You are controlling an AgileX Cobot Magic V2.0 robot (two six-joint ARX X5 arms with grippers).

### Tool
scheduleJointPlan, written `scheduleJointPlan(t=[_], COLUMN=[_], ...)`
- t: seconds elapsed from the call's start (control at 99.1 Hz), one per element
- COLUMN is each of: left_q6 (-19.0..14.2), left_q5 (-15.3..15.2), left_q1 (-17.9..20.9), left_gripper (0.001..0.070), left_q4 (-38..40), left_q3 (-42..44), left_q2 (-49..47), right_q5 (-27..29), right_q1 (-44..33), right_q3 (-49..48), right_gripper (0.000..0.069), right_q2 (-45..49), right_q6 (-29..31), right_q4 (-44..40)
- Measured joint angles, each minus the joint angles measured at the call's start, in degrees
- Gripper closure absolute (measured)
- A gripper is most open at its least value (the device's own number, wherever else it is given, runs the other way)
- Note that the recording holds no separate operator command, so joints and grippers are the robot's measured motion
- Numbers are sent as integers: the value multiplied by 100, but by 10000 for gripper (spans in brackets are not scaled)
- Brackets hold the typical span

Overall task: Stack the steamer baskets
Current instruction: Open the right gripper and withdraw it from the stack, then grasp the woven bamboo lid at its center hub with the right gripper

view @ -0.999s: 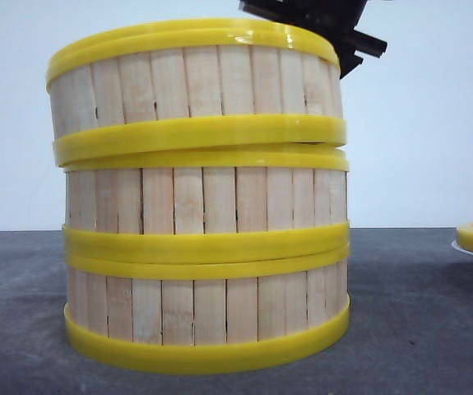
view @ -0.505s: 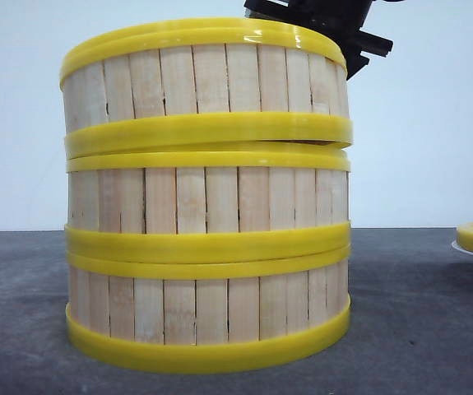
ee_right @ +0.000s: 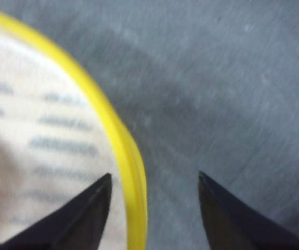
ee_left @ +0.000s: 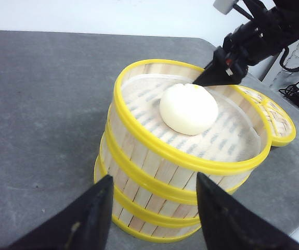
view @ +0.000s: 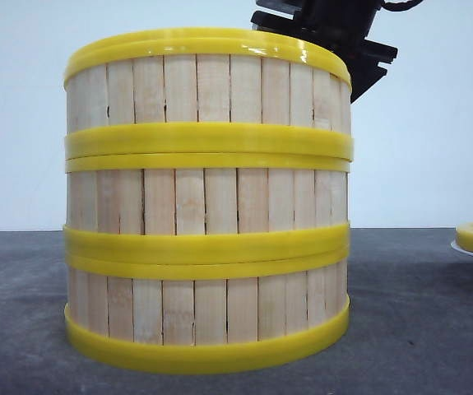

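On the dark grey desk stand the three round steamer baskets of pale wooden slats with glossy yellow rims, stacked squarely one on another. Behind the stack a flat yellow-rimmed lid lies just beside it, and a round white bun sits on the lined floor of the top basket. The right hand hangs released astride the top basket's rim, gripping nothing, while the left hand is spread wide up above the stack, holding nothing.

I see three steamer baskets stacked upright and aligned on the desk, pale slats, yellow rims, top one open.
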Motion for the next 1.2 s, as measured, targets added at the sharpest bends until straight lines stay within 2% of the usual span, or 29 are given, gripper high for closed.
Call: scheduleJointPlan(t=[0.232,0.494,0.686,0.827,1.009,1.201], left_q6=[0,0,0,0,0,0], left_q5=[0,0,0,0,0,0], left_q1=[0,0,0,0,0,0], left_gripper=[410,410,410,410,410,410], left_q4=[-2,59,77,77,74,77], left_q3=[0,0,2,0,0,0], left_q2=[0,0,0,0,0,0], right_q5=[68,1056,1475,1491,1456,1143], right_q1=[-114,-321,-708,-1130,-1775,-2413], right_q3=[0,4,4,7,-15,-654], right_gripper=[336,336,336,336,336,336], right_q2=[-562,-2024,-2894,-3268,-3281,-3279], right_q6=[0,48,153,175,179,192], right_q4=[162,-210,-693,-920,-1119,-881])
